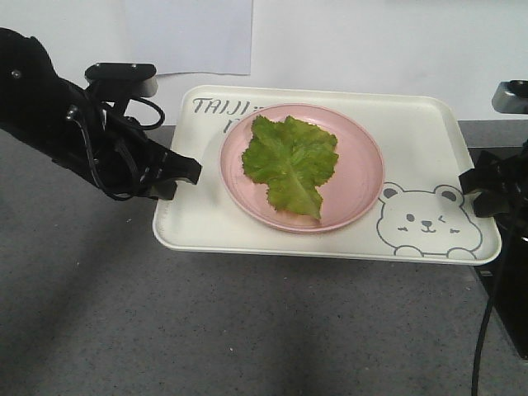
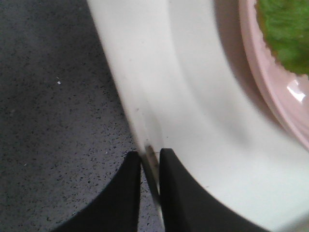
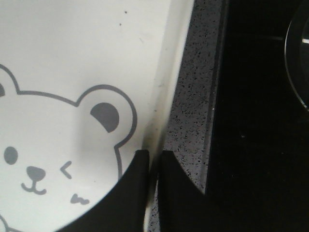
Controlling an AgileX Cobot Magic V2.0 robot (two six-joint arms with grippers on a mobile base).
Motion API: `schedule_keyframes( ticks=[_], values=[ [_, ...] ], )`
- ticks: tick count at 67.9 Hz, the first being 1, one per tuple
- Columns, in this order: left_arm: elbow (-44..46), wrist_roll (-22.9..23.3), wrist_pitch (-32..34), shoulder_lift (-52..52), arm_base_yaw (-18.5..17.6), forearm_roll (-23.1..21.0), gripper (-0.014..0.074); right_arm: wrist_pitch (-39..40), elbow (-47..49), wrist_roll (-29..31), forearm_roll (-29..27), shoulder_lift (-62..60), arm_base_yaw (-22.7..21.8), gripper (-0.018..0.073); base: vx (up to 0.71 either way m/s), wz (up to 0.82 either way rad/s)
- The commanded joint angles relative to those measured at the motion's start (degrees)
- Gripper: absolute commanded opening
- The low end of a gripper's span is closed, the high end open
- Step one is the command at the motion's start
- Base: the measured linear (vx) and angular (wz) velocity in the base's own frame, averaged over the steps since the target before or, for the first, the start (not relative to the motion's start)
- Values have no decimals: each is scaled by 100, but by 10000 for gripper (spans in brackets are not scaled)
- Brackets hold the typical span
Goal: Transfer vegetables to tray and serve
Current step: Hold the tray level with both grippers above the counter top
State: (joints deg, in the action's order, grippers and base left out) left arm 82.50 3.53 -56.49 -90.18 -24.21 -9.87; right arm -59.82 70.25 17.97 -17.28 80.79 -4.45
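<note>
The cream tray (image 1: 421, 136) with the bear drawing hangs lifted above the grey table, casting a shadow below. A round pink plate (image 1: 359, 194) sits on it and holds the vegetables, one green lettuce leaf (image 1: 289, 161). My left gripper (image 1: 183, 172) is shut on the tray's left rim (image 2: 145, 140), one finger on each side. My right gripper (image 1: 474, 188) is shut on the tray's right rim (image 3: 161, 125) beside the bear's ear. The leaf's edge (image 2: 287, 29) and the plate's rim (image 2: 270, 82) show in the left wrist view.
Speckled grey tabletop (image 1: 247, 330) lies under and in front of the tray. A white wall (image 1: 371, 41) stands close behind. At the right a flat black cooktop lies on the table.
</note>
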Motion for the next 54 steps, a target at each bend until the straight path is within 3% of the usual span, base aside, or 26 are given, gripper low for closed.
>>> schedule_keyframes(
  ticks=[1,54],
  values=[
    [170,-136,615,263,-146,-800,-6,-31,199,225,-871,-220,99,-6,0,0],
    [170,-136,615,263,-146,-800,-6,-31,199,225,-871,-220,99,-6,0,0]
  ],
)
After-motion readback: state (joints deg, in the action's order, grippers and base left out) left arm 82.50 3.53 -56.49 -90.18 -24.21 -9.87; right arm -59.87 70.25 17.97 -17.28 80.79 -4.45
